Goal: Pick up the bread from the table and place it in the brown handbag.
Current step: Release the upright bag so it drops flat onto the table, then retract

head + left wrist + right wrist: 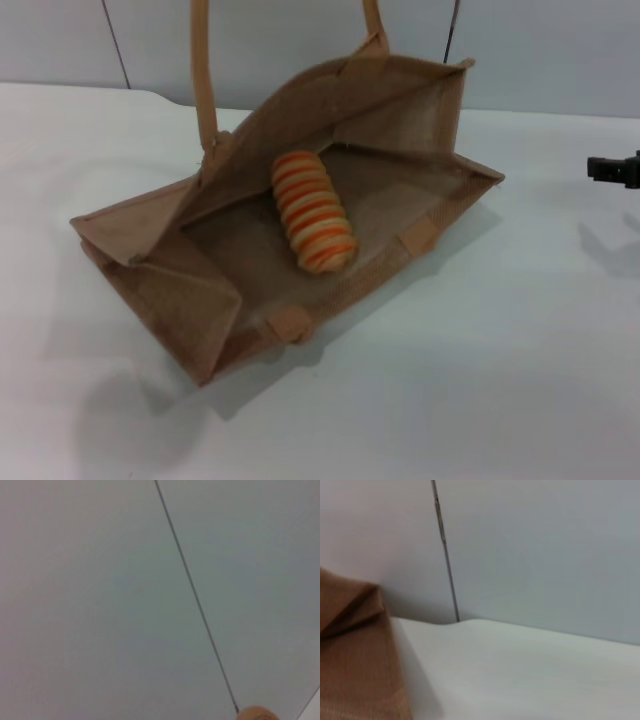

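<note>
Lying inside the brown handbag, the bread rests on the bag's inner wall, free of either hand.

The brown handbag sits tipped on its side on the white surface, its mouth gaping wide, with one strap handle rising from its far rim. The bread lies across the middle of the handbag's opening, its orange stripes running crosswise. The right hand shows only as a small dark piece well apart from the handbag, off its right side, above the surface; whether it is open or closed cannot be told. Its wrist view catches a corner of the handbag, the surface and a grey wall panel behind. The left hand appears nowhere; its wrist view shows wall panel and, at the edge, a tan shape that may be a handle.
</note>
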Tool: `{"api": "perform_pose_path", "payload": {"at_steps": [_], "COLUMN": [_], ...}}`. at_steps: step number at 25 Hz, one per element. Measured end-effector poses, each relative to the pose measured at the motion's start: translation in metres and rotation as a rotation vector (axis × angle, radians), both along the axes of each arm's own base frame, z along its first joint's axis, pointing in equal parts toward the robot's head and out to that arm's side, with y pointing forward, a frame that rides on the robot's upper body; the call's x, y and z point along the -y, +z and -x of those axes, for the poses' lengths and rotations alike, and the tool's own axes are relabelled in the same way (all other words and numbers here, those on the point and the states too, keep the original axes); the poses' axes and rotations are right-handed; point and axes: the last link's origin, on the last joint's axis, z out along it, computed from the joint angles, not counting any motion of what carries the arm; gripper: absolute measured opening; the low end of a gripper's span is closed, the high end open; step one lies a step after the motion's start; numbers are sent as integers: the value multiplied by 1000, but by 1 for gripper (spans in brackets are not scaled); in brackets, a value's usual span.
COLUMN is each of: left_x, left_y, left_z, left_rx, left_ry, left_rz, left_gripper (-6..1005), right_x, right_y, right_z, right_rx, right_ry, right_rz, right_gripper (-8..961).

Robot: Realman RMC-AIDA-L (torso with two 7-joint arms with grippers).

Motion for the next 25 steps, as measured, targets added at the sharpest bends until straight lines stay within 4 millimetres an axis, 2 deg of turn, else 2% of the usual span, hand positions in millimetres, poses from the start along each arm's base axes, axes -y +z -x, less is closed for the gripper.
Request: {"api": "perform_pose_path", "payload": {"at_steps": [5,8,20,25], "left_x": [-3,-4,1,0], "left_y": [2,2,0,-3], "left_z": [5,6,-3,-1], "left_rx": [37,47,158,168], "left_ry": [5,10,-77,-83], "left_rz": [6,11,104,132], "left_gripper": [364,635,630,628], "right_x": [-3,-4,-6,-6], "right_y": [5,6,3,2], "right_z": [-3,-3,-7,-10], "right_rx": [-2,-2,-5,-4], "right_ry": [5,7,-5,-14], "right_rz": [-53,-71,-72,-72], "right_gripper": [702,702,703,703]}}
